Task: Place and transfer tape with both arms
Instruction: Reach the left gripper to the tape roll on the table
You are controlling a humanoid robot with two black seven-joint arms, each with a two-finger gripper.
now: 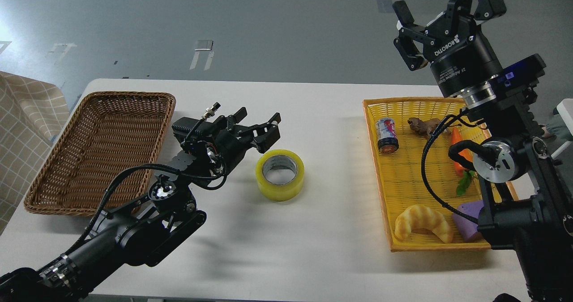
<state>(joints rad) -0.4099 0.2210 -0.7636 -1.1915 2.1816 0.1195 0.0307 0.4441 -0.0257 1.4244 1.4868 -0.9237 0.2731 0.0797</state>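
Observation:
The tape (280, 174), a yellow translucent roll with a grey core, lies flat in the middle of the white table (313, 257). My left gripper (258, 125) is open and low over the table, just up and left of the roll, its fingers pointing right; it is empty and not touching the roll. My right gripper (443, 6) is open and empty, raised high at the far right above the yellow tray (380, 176).
A brown wicker basket (100, 147) stands at the left, empty. The yellow tray holds a soda can (386, 134), a small brown toy animal (423, 125), a carrot (456, 152), a croissant (423, 222) and a purple block (468, 221). A checked cloth (22, 132) hangs at far left.

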